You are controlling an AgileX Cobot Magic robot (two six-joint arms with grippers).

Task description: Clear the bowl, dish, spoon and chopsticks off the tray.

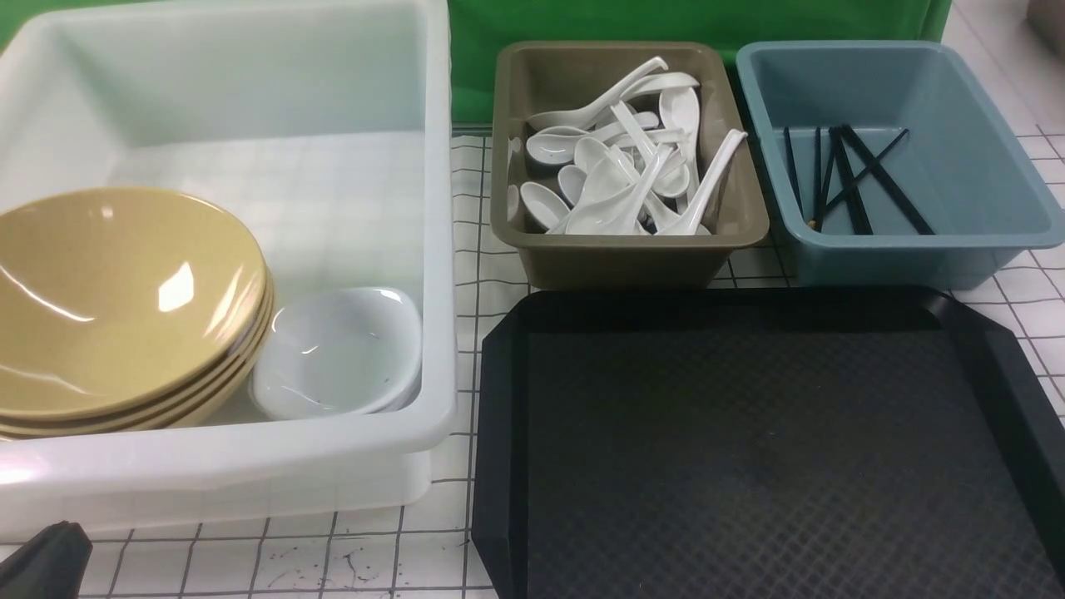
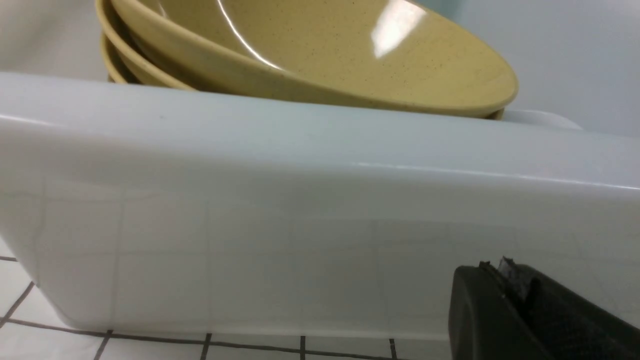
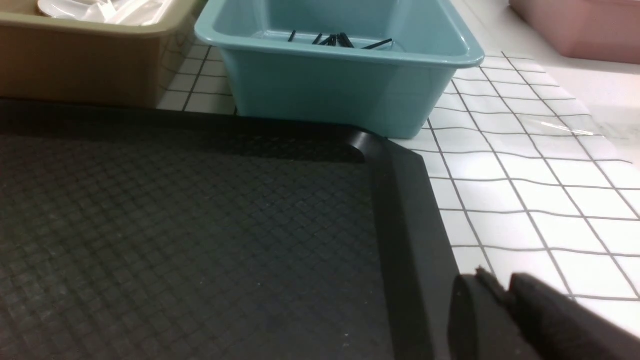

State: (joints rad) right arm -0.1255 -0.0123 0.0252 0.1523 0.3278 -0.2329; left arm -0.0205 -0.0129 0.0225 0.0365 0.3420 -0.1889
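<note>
Tray bare, both my arms drawn back low beside it.

My left gripper sits low against the near wall of the white tub, left of the tray, jaws pressed together; my right gripper hangs over the tray's right rim, fingers nearly meeting, holding nothing. In the white tub: a stack of four or so bowls, and the dish just beside them. Beyond the tray, the olive tub holds a heap of spoons, too tangled to count; the blue tub holds several chopsticks.

tray right of the tub; behind it, two smaller bins
</note>
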